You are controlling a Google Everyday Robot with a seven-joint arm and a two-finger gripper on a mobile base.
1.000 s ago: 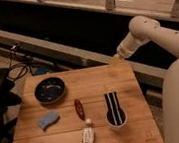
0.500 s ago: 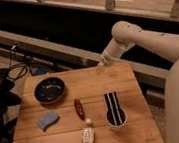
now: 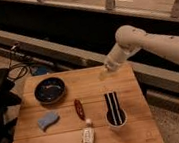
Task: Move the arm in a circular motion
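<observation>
The glossy white arm (image 3: 149,39) comes in from the right edge, bends at a bulbous joint and slopes down-left. It narrows to the small pale yellowish gripper (image 3: 103,73). The gripper hangs high above the far middle of the wooden table (image 3: 137,129), beyond the white cup. It holds nothing that I can see.
On the table stand a dark bowl (image 3: 50,89), a blue sponge (image 3: 48,120), a red-brown oblong object (image 3: 79,109), a white tube (image 3: 87,141) and a white cup with dark utensils (image 3: 114,111). Cables (image 3: 17,71) lie at the left. A dark ledge runs behind.
The arm has swung left. Its tip moved from beyond the table's far right corner to above the far middle of the table. The table's objects have not moved.
</observation>
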